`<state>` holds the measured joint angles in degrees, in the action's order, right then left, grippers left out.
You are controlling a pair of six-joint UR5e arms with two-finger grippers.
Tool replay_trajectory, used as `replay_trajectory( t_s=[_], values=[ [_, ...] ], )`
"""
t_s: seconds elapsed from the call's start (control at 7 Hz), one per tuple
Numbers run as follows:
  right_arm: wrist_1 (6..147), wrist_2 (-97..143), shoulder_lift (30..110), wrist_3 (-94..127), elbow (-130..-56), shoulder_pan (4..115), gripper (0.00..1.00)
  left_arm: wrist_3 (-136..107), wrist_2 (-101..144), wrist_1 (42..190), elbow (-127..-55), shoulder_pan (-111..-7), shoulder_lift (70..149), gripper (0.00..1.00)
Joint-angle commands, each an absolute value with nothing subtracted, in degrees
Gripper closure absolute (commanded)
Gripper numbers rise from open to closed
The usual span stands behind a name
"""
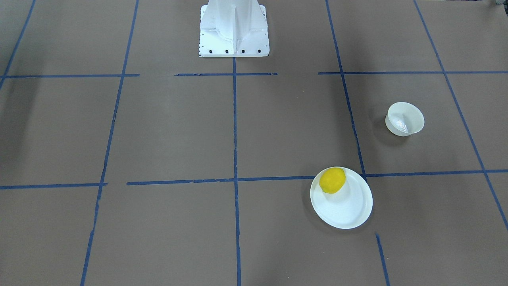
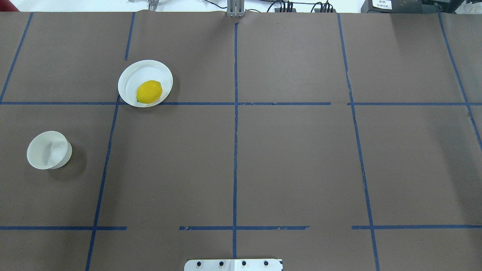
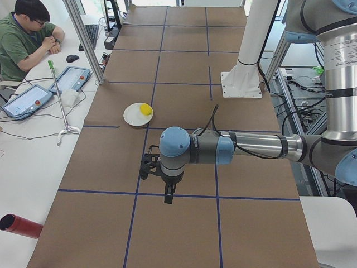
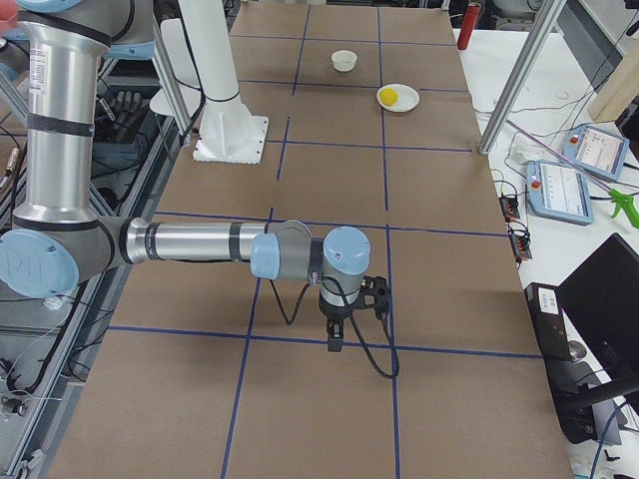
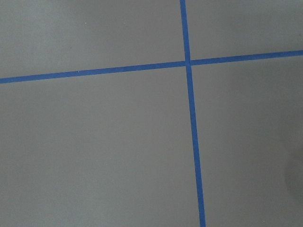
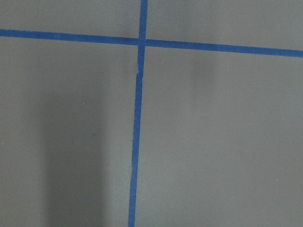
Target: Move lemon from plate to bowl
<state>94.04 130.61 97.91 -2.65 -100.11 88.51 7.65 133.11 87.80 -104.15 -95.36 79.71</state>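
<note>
The yellow lemon point(image 1: 332, 180) lies on the flat white plate point(image 1: 346, 212), near its rim on the robot's side. The small off-white bowl point(image 1: 405, 119) stands empty, apart from the plate and closer to the robot's left edge. The overhead view shows the lemon point(image 2: 149, 91), plate point(image 2: 130, 77) and bowl point(image 2: 49, 149) with no arm over them. My left gripper point(image 3: 168, 195) and right gripper point(image 4: 334, 341) show only in the side views, pointing down over bare table far from the plate. I cannot tell whether they are open or shut. The wrist views show only table.
Brown paper with a blue tape grid covers the table. The white robot pedestal point(image 1: 234, 31) stands at the robot's edge. An operator point(image 3: 25, 39) sits at a side desk with tablets point(image 3: 70, 78). A red cylinder point(image 3: 19, 226) lies beside the table.
</note>
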Motion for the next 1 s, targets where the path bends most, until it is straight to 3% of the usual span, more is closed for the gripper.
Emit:
replay_trajectory(
  t_s=[0.0, 0.43, 0.86],
  values=[
    [94.04, 130.61, 97.91, -2.64, -100.11, 88.51, 0.0, 7.56, 133.07, 87.72, -104.32, -95.36, 79.89, 0.0],
    [94.04, 130.61, 97.91, -2.64, -100.11, 88.51, 0.0, 8.08, 133.15, 89.46, -105.46, -95.27, 80.06, 0.0],
    [94.04, 130.61, 97.91, -2.64, -100.11, 88.51, 0.0, 1.37, 133.16, 103.36, -104.59, -91.52, 82.33, 0.0]
  ],
)
